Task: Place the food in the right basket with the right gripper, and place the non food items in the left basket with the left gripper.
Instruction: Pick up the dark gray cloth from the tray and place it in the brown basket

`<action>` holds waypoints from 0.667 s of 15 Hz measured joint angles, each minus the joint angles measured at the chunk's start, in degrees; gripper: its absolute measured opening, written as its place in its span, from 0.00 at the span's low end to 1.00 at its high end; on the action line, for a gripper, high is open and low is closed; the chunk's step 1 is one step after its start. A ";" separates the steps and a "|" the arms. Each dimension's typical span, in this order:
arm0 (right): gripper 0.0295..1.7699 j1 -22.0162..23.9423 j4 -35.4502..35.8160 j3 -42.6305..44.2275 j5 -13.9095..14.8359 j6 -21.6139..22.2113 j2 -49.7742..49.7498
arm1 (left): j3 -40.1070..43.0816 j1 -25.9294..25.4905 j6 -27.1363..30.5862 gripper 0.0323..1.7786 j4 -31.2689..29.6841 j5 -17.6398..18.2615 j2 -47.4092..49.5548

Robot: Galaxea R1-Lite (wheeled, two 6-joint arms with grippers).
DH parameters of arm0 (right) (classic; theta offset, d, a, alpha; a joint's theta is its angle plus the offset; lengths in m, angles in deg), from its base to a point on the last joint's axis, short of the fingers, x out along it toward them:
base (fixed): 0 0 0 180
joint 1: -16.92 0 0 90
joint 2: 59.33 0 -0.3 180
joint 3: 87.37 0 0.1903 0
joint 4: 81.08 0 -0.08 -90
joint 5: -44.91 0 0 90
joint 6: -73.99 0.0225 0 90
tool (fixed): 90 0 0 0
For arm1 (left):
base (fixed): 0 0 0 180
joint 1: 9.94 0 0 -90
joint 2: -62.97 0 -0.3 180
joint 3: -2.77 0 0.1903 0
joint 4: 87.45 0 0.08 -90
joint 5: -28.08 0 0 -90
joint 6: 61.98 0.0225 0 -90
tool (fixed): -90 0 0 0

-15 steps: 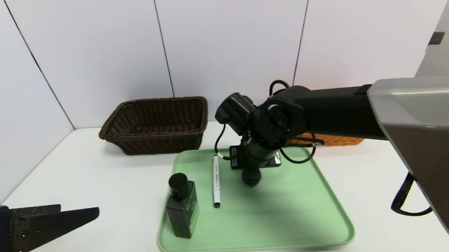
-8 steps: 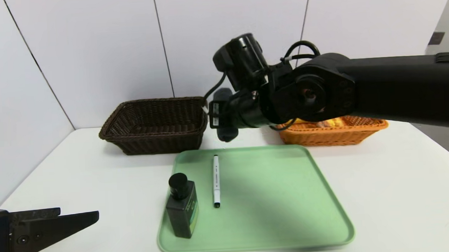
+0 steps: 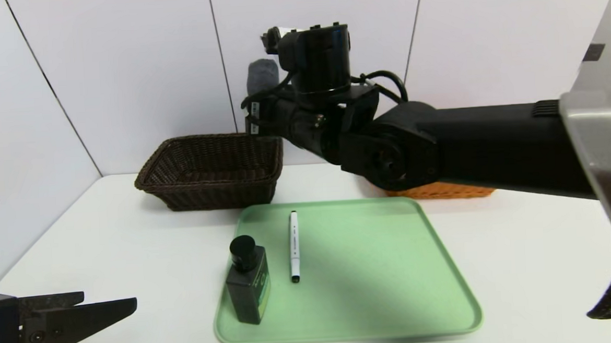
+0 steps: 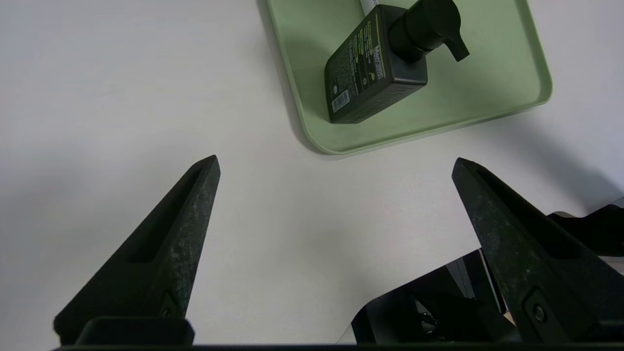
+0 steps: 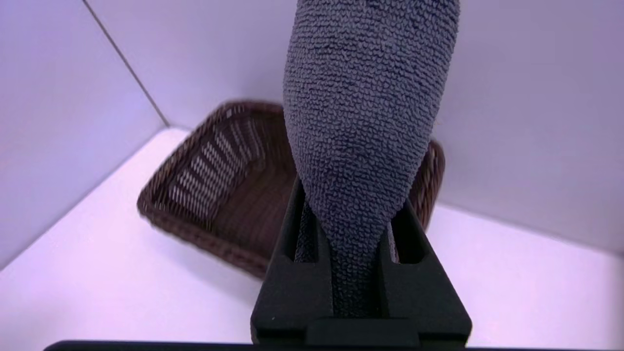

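The rolled dark-grey terry cloth [image 5: 365, 136] stands nearly upright in the air, its long axis running up and down, its rounded upper end [image 3: 262, 75] showing above the arm in the head view. The right gripper [image 5: 352, 229] is clamped on the cloth's lower, pinched end, its two black fingers pressed against either side of the roll, so the cloth rises out of the gripper. Gripper and cloth are held high, near the right end of the dark brown rectangular woven wicker basket [image 3: 211, 168], which sits on the white worktop [image 3: 121, 244] at the far left. The orange-tan woven wicker basket [image 3: 442, 190] is at the far right, mostly hidden behind the right arm.

On the pale green rounded plastic tray [image 3: 385, 293] the slim white marker pen [image 3: 293, 245] lies with its long axis running near to far, dark tip at the near end. Just left of it the squat dark bottle with black cap and green label [image 3: 249, 287] stands upright near the tray's near left corner.

The left gripper [image 4: 336, 165] hovers over the worktop at the near left, fingers spread wide apart with nothing between them, well apart from the bottle.
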 joint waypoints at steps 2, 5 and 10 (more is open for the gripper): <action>0.12 0.20 4.62 0.17 0.06 -0.73 2.43 | 0.00 0.00 0.09 0.95 -0.06 0.00 -0.24; 0.12 1.21 8.96 0.33 -0.38 -1.69 6.01 | 0.74 0.01 0.09 0.95 -0.57 -0.02 -0.96; 0.12 1.95 12.04 0.33 -0.72 -2.79 11.03 | 1.27 -0.18 0.22 0.95 0.00 -0.07 -1.52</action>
